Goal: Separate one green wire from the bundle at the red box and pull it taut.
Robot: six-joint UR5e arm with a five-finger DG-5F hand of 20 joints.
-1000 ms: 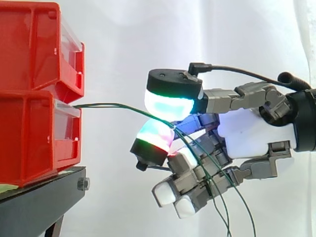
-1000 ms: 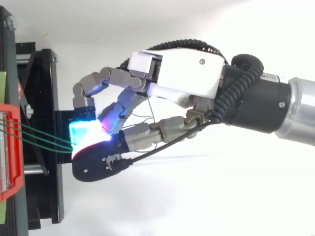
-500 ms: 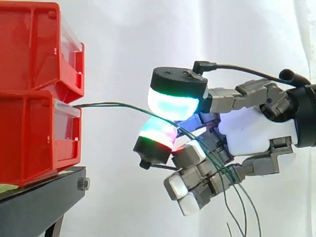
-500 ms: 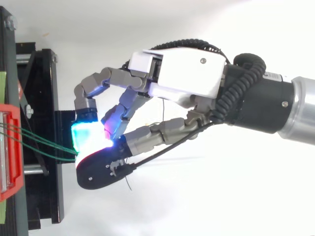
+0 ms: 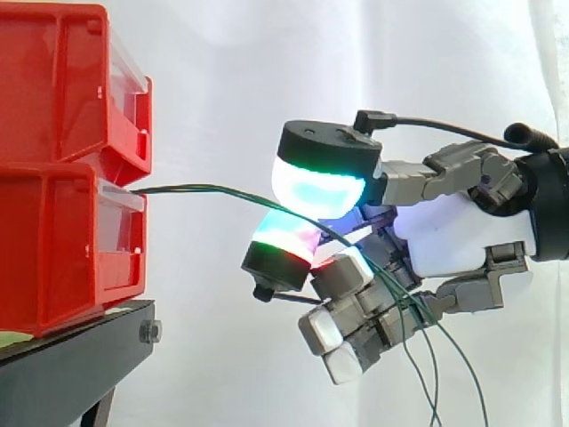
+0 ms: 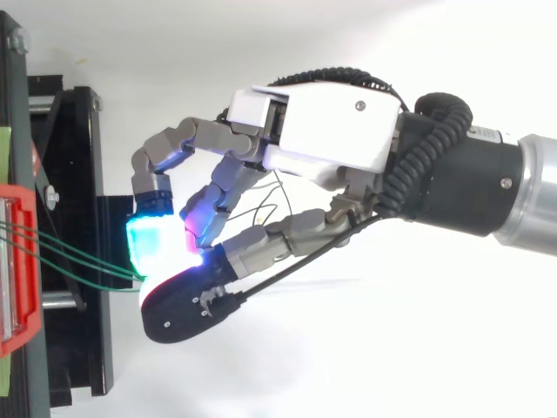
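Where the green wires leave the front of the lower red box at the left of the side view, they run nearly level toward the middle of the frame. There they slip between two glowing pads of the robot hand. The robot hand reaches in from the right edge. Its two pads, a cyan-and-green one above and a green-and-red one below, are pressed together on the wires, pinching them. How many strands lie in the pinch cannot be told. Past the pads the wires slope down across the other, curled fingers and hang as separate strands toward the lower right of the frame. An upper red box sits stacked on the lower one, both on a black stand in the lower left, before a white curtain. In the top view, three green strands run from the box at the left edge to the pads at centre left.
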